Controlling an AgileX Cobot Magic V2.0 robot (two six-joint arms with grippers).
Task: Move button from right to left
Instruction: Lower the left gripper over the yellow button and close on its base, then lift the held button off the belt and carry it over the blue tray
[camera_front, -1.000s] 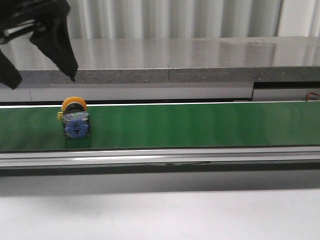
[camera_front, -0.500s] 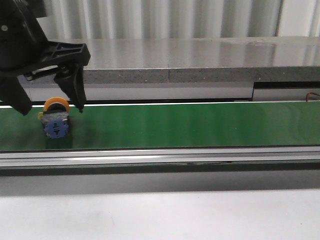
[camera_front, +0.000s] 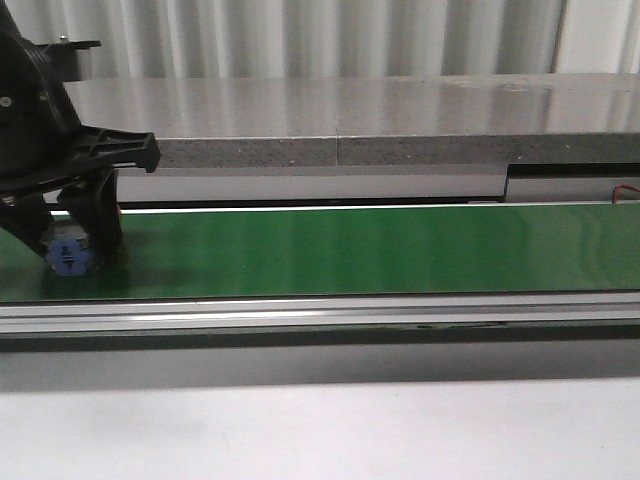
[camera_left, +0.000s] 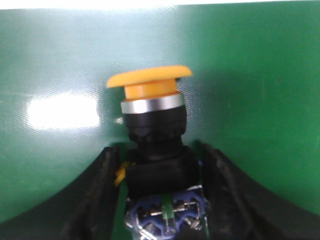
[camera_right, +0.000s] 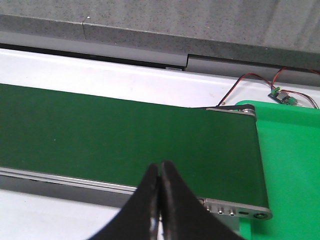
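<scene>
The button (camera_front: 71, 257) lay on its side on the green belt (camera_front: 350, 250), already at the far left end, yellow head pointing away from me. The left gripper (camera_front: 68, 250) was down over it, fingers (camera_left: 102, 200) spread either side of the blue rear block, close but seemingly not yet clamped. The right gripper (camera_right: 160, 200) hung above the belt's other end, fingers pressed together, holding nothing. To my eye the crossing was done; only the grasp and pick-off remained
</scene>
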